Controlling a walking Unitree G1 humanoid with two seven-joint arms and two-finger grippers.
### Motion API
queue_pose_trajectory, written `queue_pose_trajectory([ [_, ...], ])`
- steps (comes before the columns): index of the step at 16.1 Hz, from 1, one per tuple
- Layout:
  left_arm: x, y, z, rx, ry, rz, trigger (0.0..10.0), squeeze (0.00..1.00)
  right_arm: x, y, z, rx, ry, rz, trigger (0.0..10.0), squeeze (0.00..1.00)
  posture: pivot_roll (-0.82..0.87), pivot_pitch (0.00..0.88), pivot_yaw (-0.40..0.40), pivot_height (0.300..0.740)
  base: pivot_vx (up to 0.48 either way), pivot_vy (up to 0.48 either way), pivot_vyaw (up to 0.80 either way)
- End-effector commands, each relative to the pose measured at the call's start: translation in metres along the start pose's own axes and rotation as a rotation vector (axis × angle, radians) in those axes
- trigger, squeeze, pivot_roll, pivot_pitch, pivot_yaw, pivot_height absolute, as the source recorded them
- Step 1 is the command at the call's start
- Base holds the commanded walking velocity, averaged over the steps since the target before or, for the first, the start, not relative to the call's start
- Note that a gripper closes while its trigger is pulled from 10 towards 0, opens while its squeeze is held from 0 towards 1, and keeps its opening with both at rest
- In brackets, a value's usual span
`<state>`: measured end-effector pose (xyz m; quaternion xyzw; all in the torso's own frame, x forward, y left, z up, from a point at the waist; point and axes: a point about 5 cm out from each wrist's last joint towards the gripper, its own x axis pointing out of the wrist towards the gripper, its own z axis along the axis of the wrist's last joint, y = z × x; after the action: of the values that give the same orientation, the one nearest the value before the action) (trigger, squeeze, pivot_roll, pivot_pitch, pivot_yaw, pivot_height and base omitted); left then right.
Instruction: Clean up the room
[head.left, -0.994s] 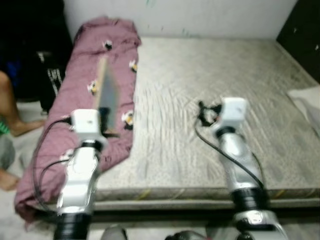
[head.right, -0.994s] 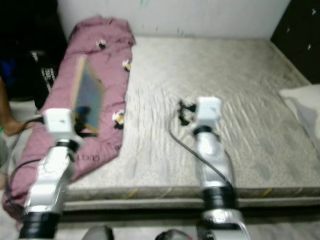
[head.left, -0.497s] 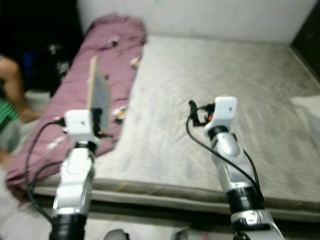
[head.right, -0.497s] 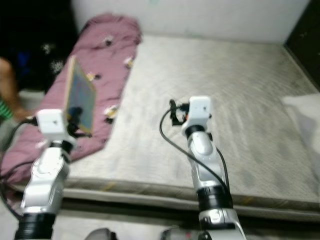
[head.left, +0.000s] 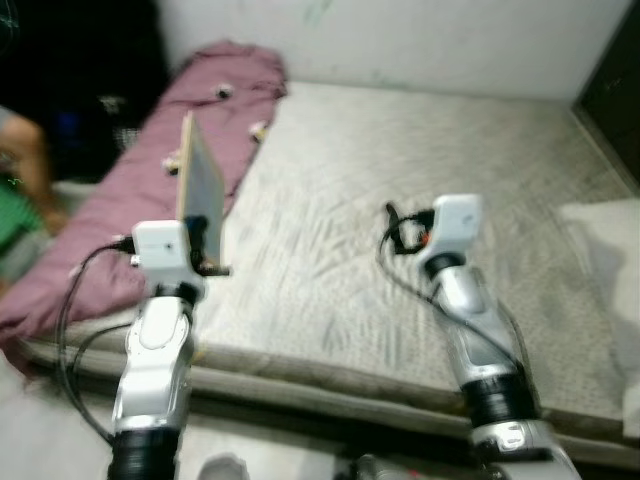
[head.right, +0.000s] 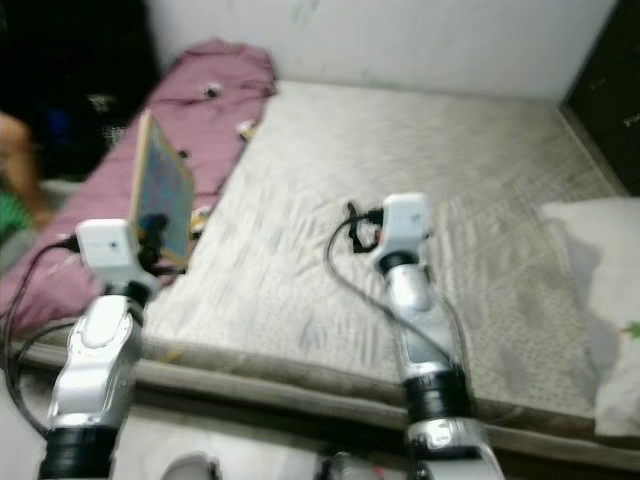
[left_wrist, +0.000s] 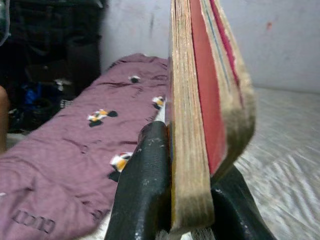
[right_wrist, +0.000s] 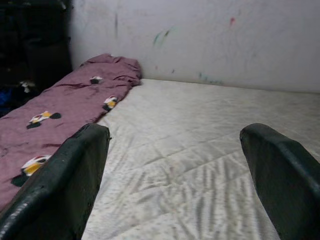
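Blue-covered book (left_wrist: 207, 100) upright, pinched between the black fingers (left_wrist: 142, 185) of the left gripper (left_wrist: 185, 200) above the maroon blanket (head.left: 130, 180) edge, right gripper (right_wrist: 175, 175) spread wide and empty over the grey mattress (head.left: 400, 170), white pillow (head.right: 600, 290) at far right

I see open mattress (head.left: 400, 160) ahead of both hands, hemmed by the maroon blanket (head.left: 150, 170) left and pillow (head.right: 600, 260) right.

The book (left_wrist: 200, 125) has yellowed, rough paper edges and a many-coloured, mostly blue cover. Matt black fingers (left_wrist: 142, 185) clamp it. At the left, the blanket (right_wrist: 55, 107) is soft maroon cloth. The mattress (head.left: 400, 180) is quilted grey fabric. The arms (head.left: 155, 350) are glossy silver metal.
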<state>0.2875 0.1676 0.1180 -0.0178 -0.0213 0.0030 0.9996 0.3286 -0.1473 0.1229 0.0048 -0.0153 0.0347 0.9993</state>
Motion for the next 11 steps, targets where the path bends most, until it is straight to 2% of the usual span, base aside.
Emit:
queue_pose_trajectory([
  [1, 0.0024, -0.0018, 0.0099, 0.007, -0.048, -0.016, 10.0, 0.0, 0.0012, 0.0019, 0.0019, 0.006, -0.005, 0.003, 10.0, 0.0, -0.06, 0.0, -0.016, 0.74, 0.0, -0.304, 0.0],
  [6, 0.003, -0.0028, 0.0101, 0.005, -0.05, -0.019, 10.0, 0.0, 0.003, 0.0012, 0.0012, 0.028, 0.009, -0.006, 10.0, 0.0, -0.06, 0.0, -0.019, 0.74, 0.0, -0.304, 0.0],
  [11, 0.0034, -0.0035, 0.0102, 0.002, -0.051, -0.018, 10.0, 0.0, 0.0036, 0.0006, 0.0015, 0.028, 0.009, -0.008, 10.0, 0.0, -0.06, 0.0, -0.021, 0.74, 0.0, -0.305, -0.72],
])
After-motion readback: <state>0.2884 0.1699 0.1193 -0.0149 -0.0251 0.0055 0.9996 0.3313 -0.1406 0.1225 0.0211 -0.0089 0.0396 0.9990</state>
